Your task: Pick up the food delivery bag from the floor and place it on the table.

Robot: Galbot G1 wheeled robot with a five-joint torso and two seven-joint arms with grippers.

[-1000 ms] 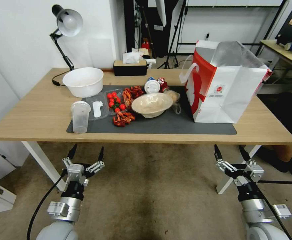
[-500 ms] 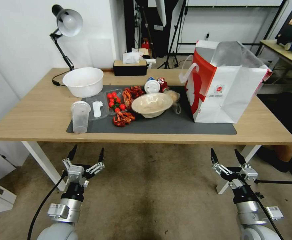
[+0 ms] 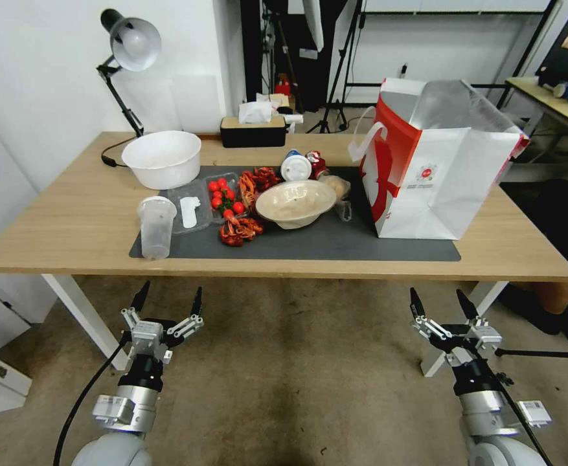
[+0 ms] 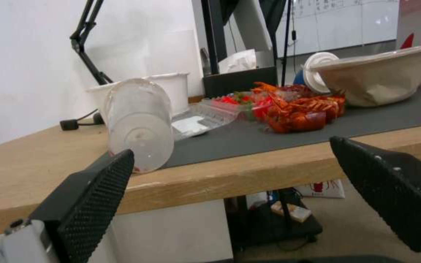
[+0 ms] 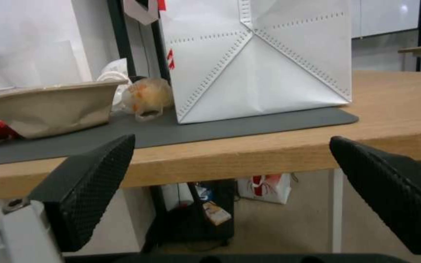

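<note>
The food delivery bag (image 3: 436, 165) stands upright on the surface (image 3: 70, 220). Below its edge, left gripper (image 3: 168, 299) and right gripper (image 3: 440, 303) hang, jaws apart and empty.

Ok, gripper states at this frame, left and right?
Left gripper: open, empty, held low in front of the table.
Right gripper: open, empty, held low below the food delivery bag.

A studio-like lab: tripods (image 3: 335, 97), whiteboard (image 4: 347, 25), desk lamp (image 3: 128, 45) beside the table (image 3: 70, 220).
</note>
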